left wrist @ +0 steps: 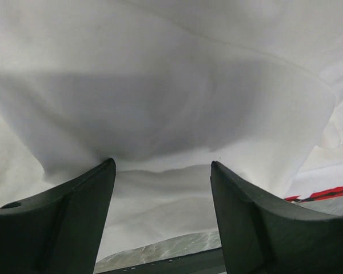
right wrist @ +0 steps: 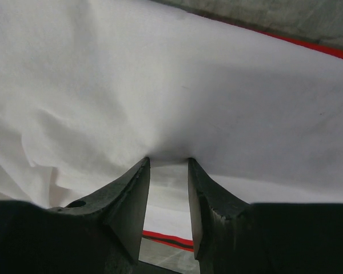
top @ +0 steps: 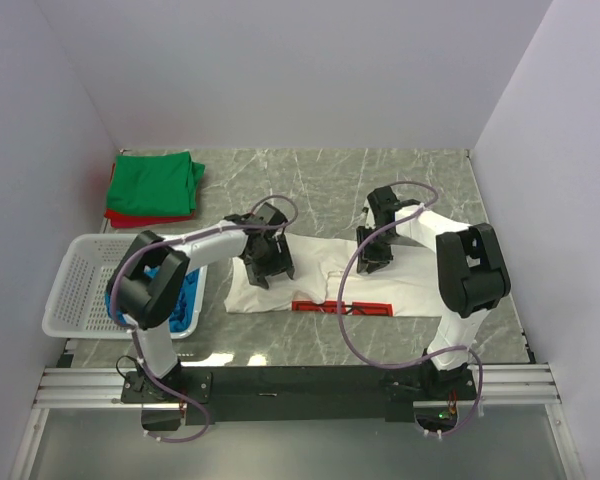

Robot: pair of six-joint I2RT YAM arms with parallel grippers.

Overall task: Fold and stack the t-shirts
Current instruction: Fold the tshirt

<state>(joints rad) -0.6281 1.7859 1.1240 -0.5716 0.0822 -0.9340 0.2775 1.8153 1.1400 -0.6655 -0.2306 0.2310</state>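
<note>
The large white t-shirt (top: 320, 275) lies across the middle of the table, with its red print (top: 340, 307) along the near edge. My left gripper (top: 270, 272) is over the shirt's left part. In the left wrist view its jaws (left wrist: 163, 162) stand wide apart against a raised fold of white cloth (left wrist: 171, 85), holding nothing. My right gripper (top: 370, 262) is over the shirt's right part. In the right wrist view its jaws (right wrist: 168, 160) are narrow, and white cloth (right wrist: 171, 85) puckers at their tips. The green t-shirt (top: 158, 182) lies folded on the red one (top: 130, 220) at the back left.
A white lattice basket (top: 75, 285) stands at the left edge with the bright blue t-shirt (top: 185, 295) in it, close to my left arm. White walls close in the back and both sides. The black rail (top: 300, 380) runs along the near edge.
</note>
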